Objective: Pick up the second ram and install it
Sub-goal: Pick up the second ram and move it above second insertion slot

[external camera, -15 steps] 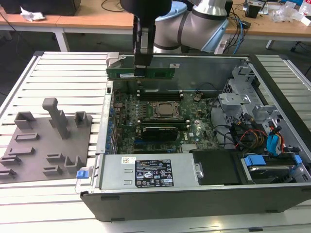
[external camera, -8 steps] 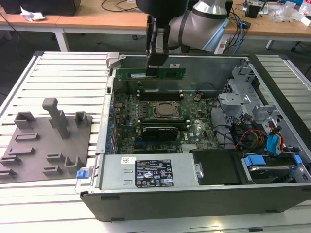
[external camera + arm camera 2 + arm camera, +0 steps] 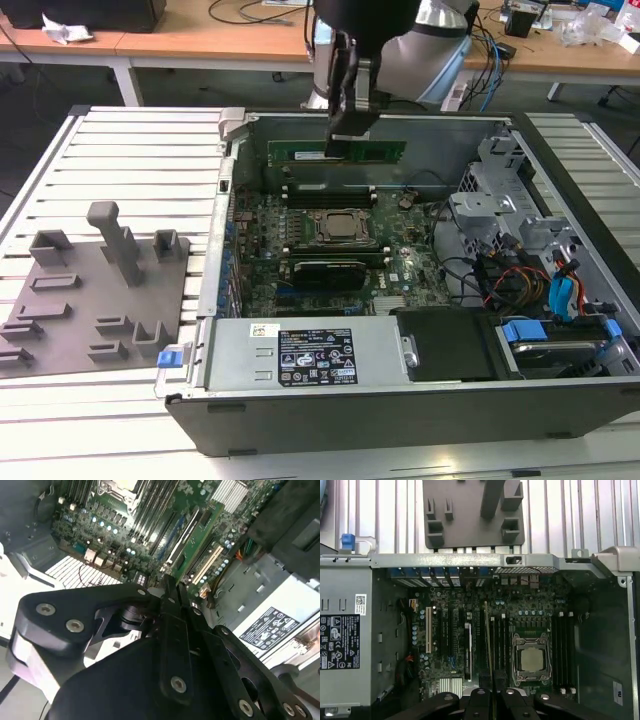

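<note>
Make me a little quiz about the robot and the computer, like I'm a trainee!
1. True or false: the gripper is holding the second ram.
2. Where is the ram? A) on the grey fixture; B) above the motherboard; C) on the floor.
3. Fill in: the fixture lies on the exterior view's ____ of the computer case.
Key: 1 true; 2 B; 3 left.

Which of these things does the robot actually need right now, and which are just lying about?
In the job: gripper, closed on the memory stick; green circuit board in the open computer case.
Lying about: grey plastic blocks; power supply box; coloured cables.
</note>
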`<state>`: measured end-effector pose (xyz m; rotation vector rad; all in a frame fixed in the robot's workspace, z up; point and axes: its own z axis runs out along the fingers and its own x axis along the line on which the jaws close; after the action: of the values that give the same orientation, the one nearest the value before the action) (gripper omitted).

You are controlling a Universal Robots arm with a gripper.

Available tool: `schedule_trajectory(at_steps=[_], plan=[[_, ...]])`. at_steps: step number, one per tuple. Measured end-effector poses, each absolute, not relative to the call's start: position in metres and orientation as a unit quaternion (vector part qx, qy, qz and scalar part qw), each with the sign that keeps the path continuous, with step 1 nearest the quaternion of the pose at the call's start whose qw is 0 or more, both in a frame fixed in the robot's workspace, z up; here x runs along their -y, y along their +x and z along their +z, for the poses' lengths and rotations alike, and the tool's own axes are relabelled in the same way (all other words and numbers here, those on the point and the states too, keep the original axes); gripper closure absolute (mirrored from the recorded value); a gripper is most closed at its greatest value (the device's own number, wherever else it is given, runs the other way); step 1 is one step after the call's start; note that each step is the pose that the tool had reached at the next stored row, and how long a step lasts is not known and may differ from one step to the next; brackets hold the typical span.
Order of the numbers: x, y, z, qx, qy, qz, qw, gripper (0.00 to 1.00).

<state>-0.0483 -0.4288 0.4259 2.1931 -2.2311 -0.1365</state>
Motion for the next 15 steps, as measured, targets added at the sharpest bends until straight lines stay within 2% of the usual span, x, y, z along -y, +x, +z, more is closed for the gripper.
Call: schedule_trajectory(at_steps=[15], plan=[[0.429, 0.001, 0.426, 0.712, 0.700, -0.045, 0.007, 0.86]])
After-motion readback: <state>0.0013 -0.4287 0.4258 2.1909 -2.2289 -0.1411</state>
